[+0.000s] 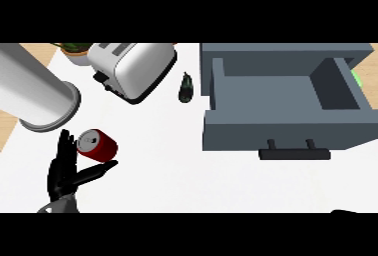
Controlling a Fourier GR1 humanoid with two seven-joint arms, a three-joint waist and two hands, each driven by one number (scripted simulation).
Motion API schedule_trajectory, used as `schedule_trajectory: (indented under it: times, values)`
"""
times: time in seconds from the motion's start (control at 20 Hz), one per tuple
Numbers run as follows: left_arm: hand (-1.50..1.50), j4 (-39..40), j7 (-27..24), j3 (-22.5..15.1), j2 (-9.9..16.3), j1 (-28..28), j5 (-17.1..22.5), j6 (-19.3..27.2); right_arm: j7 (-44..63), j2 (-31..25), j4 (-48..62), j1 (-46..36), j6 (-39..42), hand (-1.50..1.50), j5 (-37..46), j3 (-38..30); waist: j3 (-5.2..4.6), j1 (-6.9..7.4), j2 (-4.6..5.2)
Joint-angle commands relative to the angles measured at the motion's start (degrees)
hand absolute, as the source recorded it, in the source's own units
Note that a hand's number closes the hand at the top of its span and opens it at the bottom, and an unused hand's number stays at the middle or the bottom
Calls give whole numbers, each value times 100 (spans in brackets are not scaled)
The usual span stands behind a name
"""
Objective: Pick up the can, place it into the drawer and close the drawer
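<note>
Left hand [65, 172] rests open on the white worktop [177, 165], fingers and thumb flanking the red can [97, 145], apparently touching it. Grey drawer [284, 107] stands open, well apart.
</note>
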Motion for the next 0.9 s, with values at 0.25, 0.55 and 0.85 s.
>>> schedule_trajectory:
  times: [0.25,0.55,0.85]
  values:
    - [-150,1580,-905,139,427,-704,215,-290,409,-106,-267,-234,-6,-150,-136,-243,0,1,-1]
    - [-150,3061,-1537,237,684,-1518,152,-623,74,-10,356,-656,-74,-150,364,114,-7,-23,22]
    - [150,3537,-1637,131,678,-2116,101,-928,244,-3,152,-602,-120,-150,211,-40,-10,-71,35]
